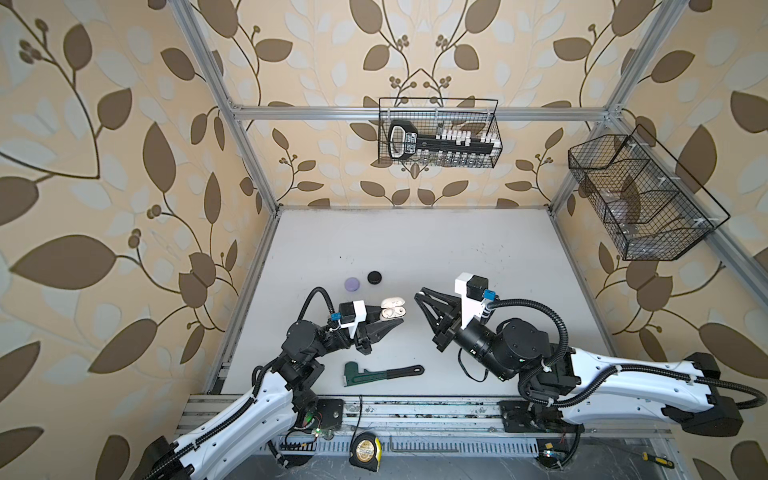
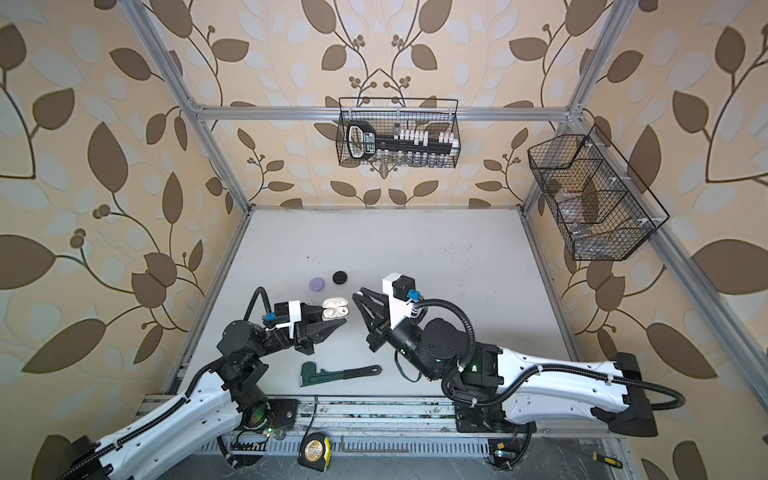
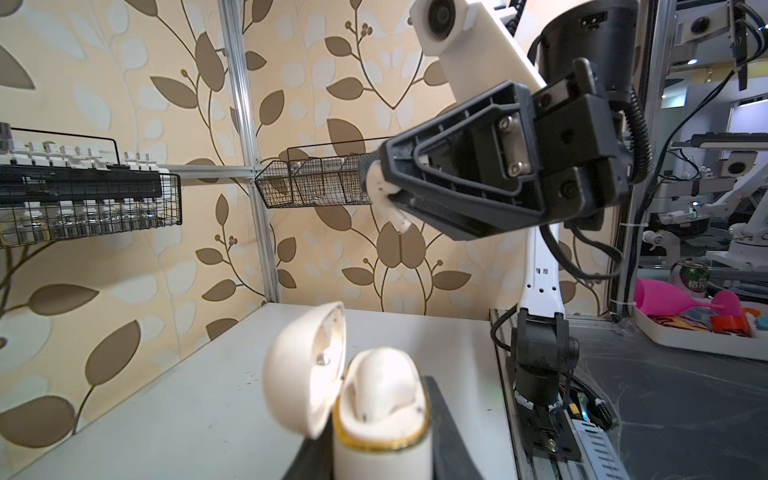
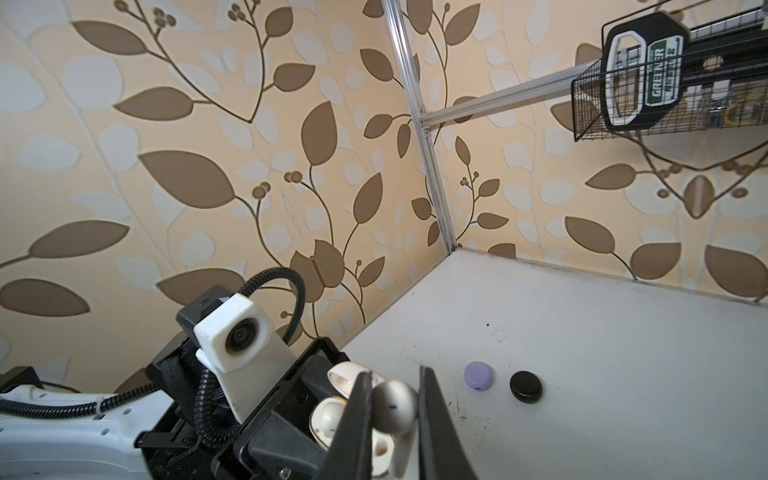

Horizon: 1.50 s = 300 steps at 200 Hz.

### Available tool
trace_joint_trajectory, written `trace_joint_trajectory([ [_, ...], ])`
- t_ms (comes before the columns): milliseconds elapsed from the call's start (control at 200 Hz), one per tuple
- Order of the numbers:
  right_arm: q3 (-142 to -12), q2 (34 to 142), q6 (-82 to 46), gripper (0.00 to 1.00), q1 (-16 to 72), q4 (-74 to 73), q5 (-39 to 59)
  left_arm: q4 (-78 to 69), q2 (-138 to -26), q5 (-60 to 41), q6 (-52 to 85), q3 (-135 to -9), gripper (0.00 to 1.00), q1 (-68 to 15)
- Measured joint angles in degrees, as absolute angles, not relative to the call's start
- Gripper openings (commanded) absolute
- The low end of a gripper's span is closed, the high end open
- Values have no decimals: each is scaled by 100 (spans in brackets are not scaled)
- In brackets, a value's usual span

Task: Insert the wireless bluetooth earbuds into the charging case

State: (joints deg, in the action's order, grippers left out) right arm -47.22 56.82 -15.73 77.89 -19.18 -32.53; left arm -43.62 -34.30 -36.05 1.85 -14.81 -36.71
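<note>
Right wrist view: gripping a white earbud [image 4: 392,409] with right end effector [image 4: 395,386], near the open charging case [image 3: 382,415] clamped in left end effector [image 1: 386,321]. Turn stem toward its socket, lower slowly, release once seated.

GREENER, white on green label [image 4: 663,75], black tool holder [image 4: 665,25] in wire basket [image 4: 586,112].

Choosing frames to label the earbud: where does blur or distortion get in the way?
Right wrist view: the white earbud in the right gripper is near the lens and soft. Left wrist view: it is crisper, the open case slightly soft. Both top views: the wide angle splays the frame posts; earbud too small to see.
</note>
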Motion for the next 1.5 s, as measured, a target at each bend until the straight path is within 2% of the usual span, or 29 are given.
trace_joint_trajectory([
  [330, -4720, 6377, -1358, 9, 7802, -2637, -3013, -4412, -3232, -3590, 309, -1481, 0, -3675],
  [865, -4449, 6543, -1253, 6, 7839, -3275, -3009, -4274, -3127, -3398, 493, -1481, 0, -3677],
  [1500, -4283, 6803, -888, 3, 8066, -4040, -3610, -3942, -2834, -3293, 705, -1492, 0, -3682],
])
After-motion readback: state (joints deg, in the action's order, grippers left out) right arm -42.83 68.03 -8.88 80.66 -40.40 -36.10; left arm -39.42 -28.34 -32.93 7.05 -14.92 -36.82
